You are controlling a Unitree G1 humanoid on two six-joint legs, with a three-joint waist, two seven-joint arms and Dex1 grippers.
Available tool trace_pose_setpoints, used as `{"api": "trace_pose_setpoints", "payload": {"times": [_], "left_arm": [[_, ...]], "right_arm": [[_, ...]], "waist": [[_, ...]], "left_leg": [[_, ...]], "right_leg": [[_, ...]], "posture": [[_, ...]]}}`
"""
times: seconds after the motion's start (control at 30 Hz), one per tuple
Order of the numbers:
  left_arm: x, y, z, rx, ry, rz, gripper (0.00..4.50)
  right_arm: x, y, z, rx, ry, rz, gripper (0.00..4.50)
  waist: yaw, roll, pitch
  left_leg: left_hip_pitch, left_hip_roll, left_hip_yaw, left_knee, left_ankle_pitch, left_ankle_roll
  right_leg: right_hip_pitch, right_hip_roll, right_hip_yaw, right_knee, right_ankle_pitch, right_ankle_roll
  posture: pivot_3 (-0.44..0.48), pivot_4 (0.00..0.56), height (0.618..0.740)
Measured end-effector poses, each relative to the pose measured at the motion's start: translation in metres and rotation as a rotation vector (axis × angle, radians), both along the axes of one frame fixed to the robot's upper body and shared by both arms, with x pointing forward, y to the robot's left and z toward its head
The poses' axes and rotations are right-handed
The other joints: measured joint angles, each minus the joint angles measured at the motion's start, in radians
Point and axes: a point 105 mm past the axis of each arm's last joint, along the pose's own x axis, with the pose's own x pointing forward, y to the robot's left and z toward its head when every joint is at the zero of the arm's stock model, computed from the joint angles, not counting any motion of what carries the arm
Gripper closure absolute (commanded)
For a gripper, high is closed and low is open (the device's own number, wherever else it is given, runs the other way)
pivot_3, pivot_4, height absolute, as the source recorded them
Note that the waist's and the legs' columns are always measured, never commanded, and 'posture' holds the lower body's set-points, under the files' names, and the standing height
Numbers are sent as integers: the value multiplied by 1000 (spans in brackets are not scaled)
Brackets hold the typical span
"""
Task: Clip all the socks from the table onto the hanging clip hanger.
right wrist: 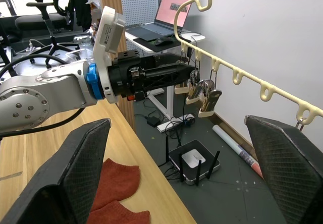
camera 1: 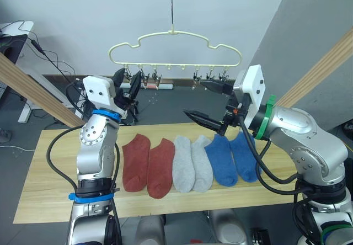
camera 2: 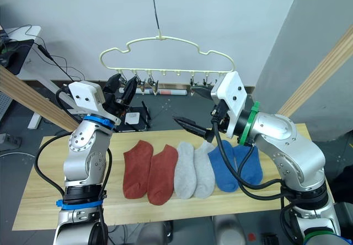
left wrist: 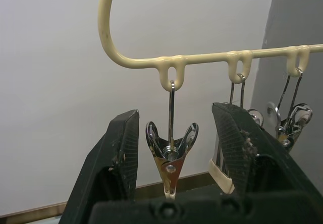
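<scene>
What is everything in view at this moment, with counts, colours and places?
Socks: six, flat in a row on the table; two rust-red, two light grey, two blue.
Table: one, light wood.
Clip hanger: one, cream-yellow, hanging above the table's far edge, silver clips along its bottom bar, no sock clipped.
Wooden beams: slanting at both sides.
Laptop: one, open on a desk behind.
Left gripper: open around one clip.
Right gripper: wide open, empty, below the hanger's right end.
</scene>
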Motion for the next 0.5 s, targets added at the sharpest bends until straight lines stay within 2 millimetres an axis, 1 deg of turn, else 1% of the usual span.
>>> {"api": "trace_pose_setpoints", "payload": {"times": [0.1, 0.2, 0.3, 0.37, 0.5], "left_arm": [[0, 1, 0, -1, 2, 6, 2778], [0, 1, 0, 0, 2, 8, 3628], [0, 0, -1, 3, 3, 8, 4165], [0, 0, 0, 6, 1, 7, 4444], [1, -3, -1, 22, 3, 3, 4475]], "right_arm": [[0, 0, -1, -1, 1, -2, 0], [0, 0, -1, -1, 2, -2, 0], [0, 0, -1, -1, 3, -2, 0], [0, 0, -1, -1, 4, -2, 0], [0, -1, -1, 0, 4, -3, 0]], "waist": [[0, 0, 0], [0, 0, 0], [0, 0, 0], [0, 0, 0], [0, 0, 0]], "left_leg": [[0, 0, 0, 0, 0, 0], [0, 0, 0, 0, 0, 0], [0, 0, 0, 0, 0, 0], [0, 0, 0, 0, 0, 0], [0, 0, 0, 0, 0, 0]], "right_leg": [[0, 0, 0, 0, 0, 0], [0, 0, 0, 0, 0, 0], [0, 0, 0, 0, 0, 0], [0, 0, 0, 0, 0, 0], [0, 0, 0, 0, 0, 0]], "posture": [[-246, 332, 733], [-246, 331, 733], [-245, 330, 733], [-245, 330, 733], [-245, 330, 733]]}}
